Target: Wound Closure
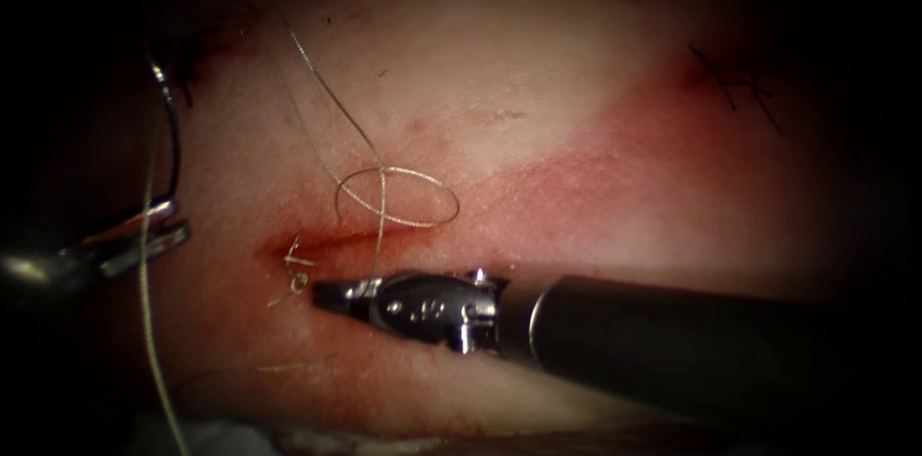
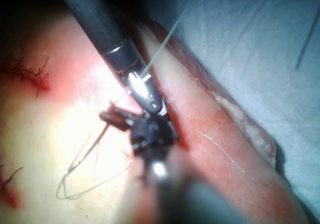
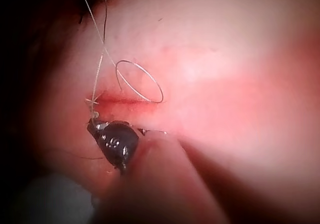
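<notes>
Looking down through the endoscope, we have the right arm's tool (image 1: 327,295) lying low across the tissue (image 1: 538,82), its shaft coming in from the right and its tip just below the left end of the cut (image 1: 355,237). Its jaws look clenched together, and a strand of thread (image 1: 396,197) drops straight down to them from a loop that lies over the cut, so we read it as gripping the thread. Beside that tip we spot short cut ends of thread (image 1: 296,269) around a knot at the cut's left end.

Over at the far left, the left arm's tool (image 1: 168,226) has its jaws clamped on the needle (image 1: 171,125), which curves up and away from them, clear of the tissue. We cannot tell exactly where along the curve the hold sits. A long strand hangs down past this tool towards the bottom edge.

From the right wrist camera, we see the right tool (image 3: 94,126) at the end of the cut (image 3: 120,102), the loop of thread (image 3: 140,82) resting above it. Red fluid (image 1: 615,168) stains the tissue around the cut.
</notes>
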{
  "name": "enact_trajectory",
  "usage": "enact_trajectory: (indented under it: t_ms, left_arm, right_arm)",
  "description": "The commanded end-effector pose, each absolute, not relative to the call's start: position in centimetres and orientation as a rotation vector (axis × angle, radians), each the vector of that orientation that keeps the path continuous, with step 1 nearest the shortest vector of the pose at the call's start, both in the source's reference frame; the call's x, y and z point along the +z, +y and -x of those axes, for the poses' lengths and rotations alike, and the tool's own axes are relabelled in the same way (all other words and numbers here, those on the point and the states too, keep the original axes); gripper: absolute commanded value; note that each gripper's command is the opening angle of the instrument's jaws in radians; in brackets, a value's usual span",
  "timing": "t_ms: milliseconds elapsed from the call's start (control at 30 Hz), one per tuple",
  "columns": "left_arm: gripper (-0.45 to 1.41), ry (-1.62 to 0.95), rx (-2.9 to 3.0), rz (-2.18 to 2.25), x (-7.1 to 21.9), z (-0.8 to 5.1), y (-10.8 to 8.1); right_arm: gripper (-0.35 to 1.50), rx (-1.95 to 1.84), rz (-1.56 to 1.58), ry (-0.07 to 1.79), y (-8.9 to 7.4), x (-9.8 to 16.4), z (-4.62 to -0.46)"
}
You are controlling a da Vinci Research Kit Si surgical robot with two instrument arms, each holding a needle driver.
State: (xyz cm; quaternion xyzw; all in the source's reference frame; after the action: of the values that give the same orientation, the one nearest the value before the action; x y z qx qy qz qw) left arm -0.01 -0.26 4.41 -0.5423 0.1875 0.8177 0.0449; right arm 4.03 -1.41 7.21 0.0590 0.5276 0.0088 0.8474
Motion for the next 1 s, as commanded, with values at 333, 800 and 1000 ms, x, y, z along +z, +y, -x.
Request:
enact_trajectory:
  t_ms: [333, 800, 1000]
  left_arm:
    - [-0.45, 0.568, 2.497, 1.658, 4.5, 0.06, -0.3]
    - [-0.45, 0.569, 2.498, 1.659, 4.5, 0.06, -0.3]
    - [-0.45, 0.569, 2.498, 1.659, 4.5, 0.06, -0.3]
  right_arm:
    - [-0.35, 0.036, -0.229, 1.104, -2.3, 6.3, -3.53]
    - [-0.35, -0.009, -0.379, 1.110, -3.1, 5.1, -3.24]
    - [1.27, 0.017, -0.313, 1.059, -2.9, 5.1, -3.14]
